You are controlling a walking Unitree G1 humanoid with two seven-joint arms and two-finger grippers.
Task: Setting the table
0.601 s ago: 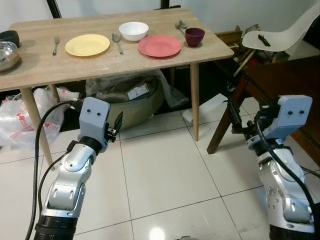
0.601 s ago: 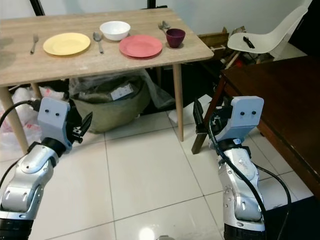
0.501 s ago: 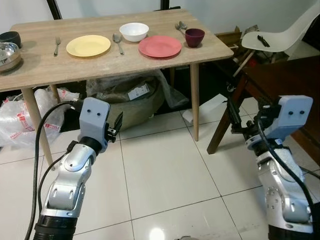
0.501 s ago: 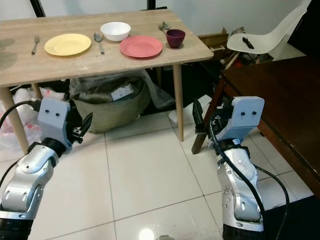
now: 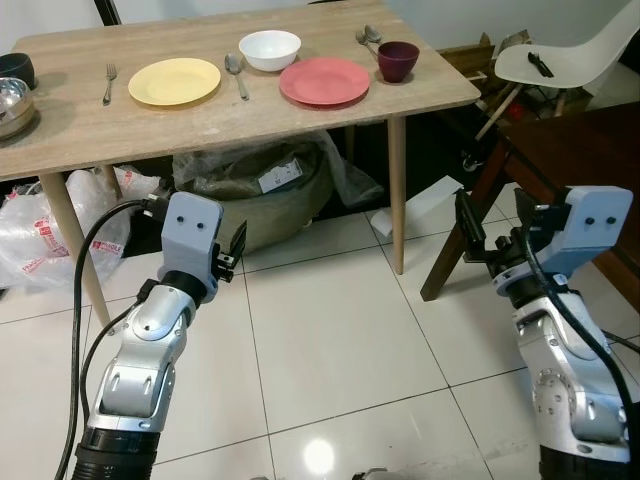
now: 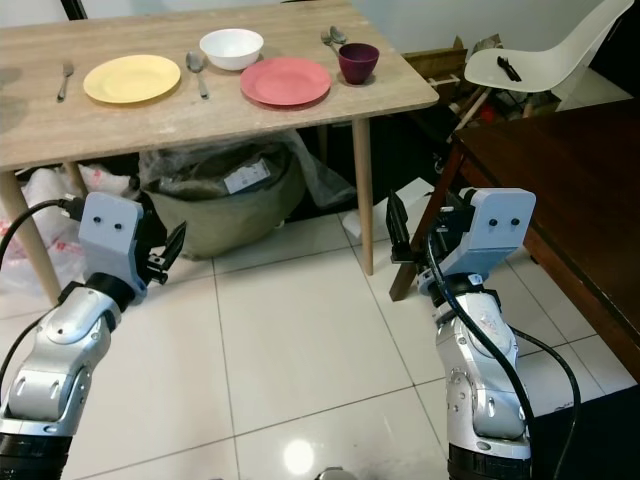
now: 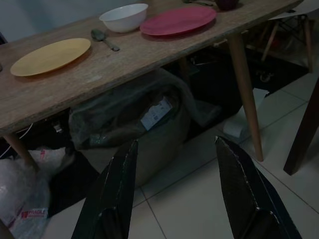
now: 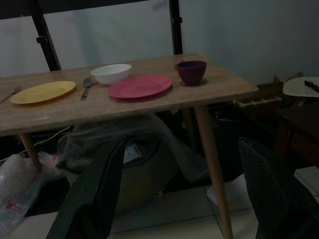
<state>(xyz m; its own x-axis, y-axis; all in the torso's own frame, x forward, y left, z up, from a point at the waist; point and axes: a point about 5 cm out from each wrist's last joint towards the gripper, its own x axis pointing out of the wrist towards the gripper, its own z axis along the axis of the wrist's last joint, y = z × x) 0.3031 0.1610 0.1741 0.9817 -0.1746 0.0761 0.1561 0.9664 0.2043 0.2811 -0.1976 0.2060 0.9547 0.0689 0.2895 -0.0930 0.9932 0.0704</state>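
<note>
Across the top of the frame, the wooden worktop (image 5: 250, 110) carries a yellow plate (image 5: 174, 81), white bowl (image 5: 269, 49), pink plate (image 5: 324, 80) and purple cup (image 5: 397, 61). Both the left gripper (image 7: 174, 194) and right gripper (image 8: 179, 199), fingers spread apart and empty, hang low over the tiled floor (image 5: 330, 350).

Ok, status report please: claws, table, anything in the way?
Left claw and right claw open, empty, held low. Table ahead, plates and bowls on it. Dark table close at right.
</note>
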